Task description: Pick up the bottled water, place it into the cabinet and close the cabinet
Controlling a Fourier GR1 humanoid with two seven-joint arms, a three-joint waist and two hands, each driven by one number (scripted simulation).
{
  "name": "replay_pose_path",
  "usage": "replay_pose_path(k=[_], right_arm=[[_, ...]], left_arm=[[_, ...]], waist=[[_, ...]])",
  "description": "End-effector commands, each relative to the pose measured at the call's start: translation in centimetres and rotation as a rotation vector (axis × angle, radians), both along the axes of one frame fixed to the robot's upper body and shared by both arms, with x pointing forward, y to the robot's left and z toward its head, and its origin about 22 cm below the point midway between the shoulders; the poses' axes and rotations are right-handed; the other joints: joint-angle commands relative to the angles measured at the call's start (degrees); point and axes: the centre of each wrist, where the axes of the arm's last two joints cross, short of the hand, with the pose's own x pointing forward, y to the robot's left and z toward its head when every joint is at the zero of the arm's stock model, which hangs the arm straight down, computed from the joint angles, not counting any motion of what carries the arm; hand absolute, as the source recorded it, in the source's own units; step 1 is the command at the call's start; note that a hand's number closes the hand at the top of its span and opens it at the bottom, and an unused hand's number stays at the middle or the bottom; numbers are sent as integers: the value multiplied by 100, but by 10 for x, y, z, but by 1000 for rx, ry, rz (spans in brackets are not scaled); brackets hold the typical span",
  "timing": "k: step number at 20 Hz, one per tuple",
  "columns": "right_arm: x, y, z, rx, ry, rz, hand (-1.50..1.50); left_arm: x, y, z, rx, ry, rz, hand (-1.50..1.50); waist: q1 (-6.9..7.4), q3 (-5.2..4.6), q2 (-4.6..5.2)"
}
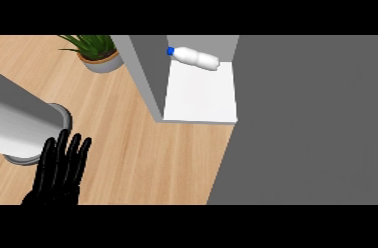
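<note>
Wooden counter (148,157) — potted plant (96,52), cabinet (148,77).

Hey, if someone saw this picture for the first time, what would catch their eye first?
Probably the white bottled water with its blue cap, lying on its side at the back of the open cabinet's white shelf. Next, the black left hand at the lower left, open with fingers straight, over the wooden counter. A potted plant stands at the upper left, and a large grey panel fills the right side.
</note>
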Motion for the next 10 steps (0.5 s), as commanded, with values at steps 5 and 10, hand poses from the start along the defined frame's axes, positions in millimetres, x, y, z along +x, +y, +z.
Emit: replay_pose_path(k=[5, 10], right_arm=[[5, 45, 21, 6, -119, -1, 150], [17, 52, 21, -24, -130, 13, 150]], left_arm=[[-7, 18, -2, -5, -2, -8, -150], [-10, 22, 3, -17, -5, -38, -150]], waist=[[14, -13, 31], [128, -15, 54]])
